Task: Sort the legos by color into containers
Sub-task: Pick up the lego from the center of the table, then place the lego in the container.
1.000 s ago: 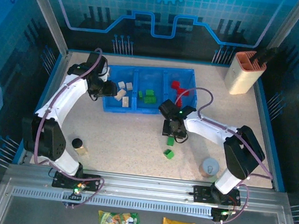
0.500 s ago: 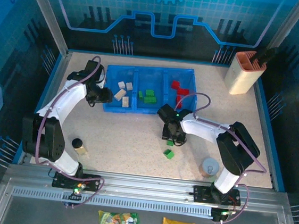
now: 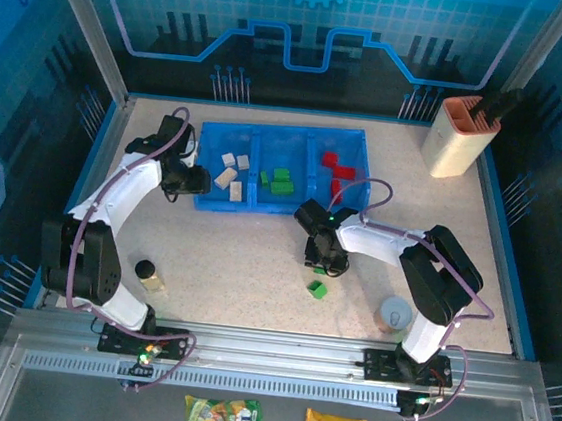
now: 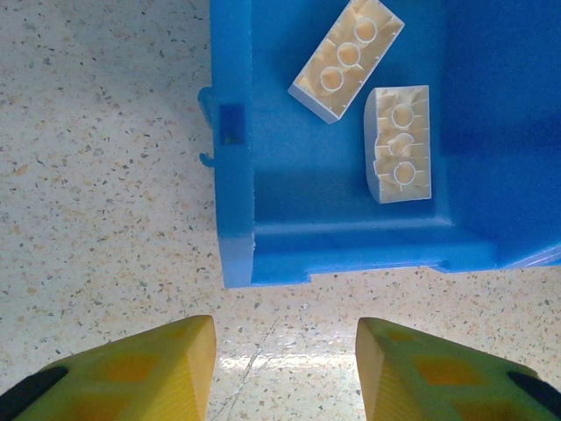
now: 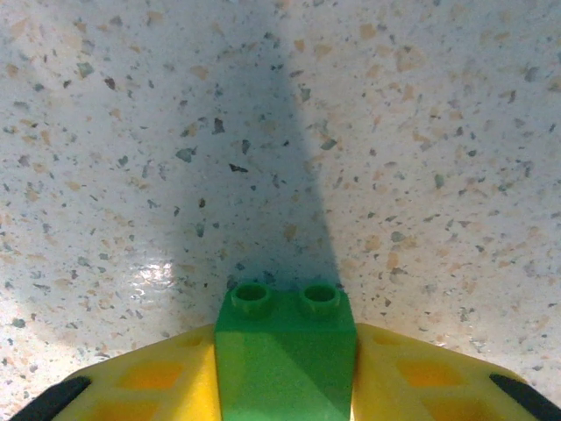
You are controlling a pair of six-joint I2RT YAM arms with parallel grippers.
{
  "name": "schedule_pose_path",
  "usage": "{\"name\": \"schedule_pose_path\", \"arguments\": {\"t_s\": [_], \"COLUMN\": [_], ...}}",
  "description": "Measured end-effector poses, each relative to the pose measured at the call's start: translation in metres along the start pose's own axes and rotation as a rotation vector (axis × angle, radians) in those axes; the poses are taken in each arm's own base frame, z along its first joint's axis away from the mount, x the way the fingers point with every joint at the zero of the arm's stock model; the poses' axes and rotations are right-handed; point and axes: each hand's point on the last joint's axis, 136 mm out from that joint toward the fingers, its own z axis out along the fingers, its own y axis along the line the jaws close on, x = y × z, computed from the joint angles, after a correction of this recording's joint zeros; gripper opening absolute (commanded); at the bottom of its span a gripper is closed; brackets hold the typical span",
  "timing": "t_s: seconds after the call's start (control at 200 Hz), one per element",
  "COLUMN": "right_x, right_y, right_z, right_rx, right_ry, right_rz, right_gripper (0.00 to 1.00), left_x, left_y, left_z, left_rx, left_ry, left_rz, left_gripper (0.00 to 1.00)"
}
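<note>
Right tool [image 5: 285, 386]: clamped on a green brick [image 5: 282, 338] low by the counter [image 5: 351, 132], likely bound for the green compartment [image 3: 285, 151].
Left tool [image 4: 285, 351]: half open, empty, beside the cream compartment [image 4: 307, 193].

My left arm arched from its base toward 11 o'clock, my left gripper [image 4: 285, 351] half open, pointing toward 3 o'clock. My right arm folded at the elbow, forearm reaching toward 9 o'clock, my right gripper [image 3: 324, 260] turned down, fingers [image 5: 149, 377] clamped on a green lego [image 5: 285, 346].
</note>
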Motion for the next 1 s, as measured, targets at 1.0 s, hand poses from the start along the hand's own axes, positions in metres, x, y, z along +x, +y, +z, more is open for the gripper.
{"name": "schedule_pose_path", "arguments": {"t_s": [1.0], "right_x": [-0.073], "right_y": [0.074], "right_z": [-0.07], "right_rx": [-0.119], "right_ry": [-0.173], "right_rz": [-0.179], "right_gripper": [0.36], "left_x": [-0.003], "left_y": [-0.007], "left_z": [-0.006], "left_rx": [0.049], "left_ry": [-0.03], "left_rz": [0.0], "left_gripper": [0.46]}}
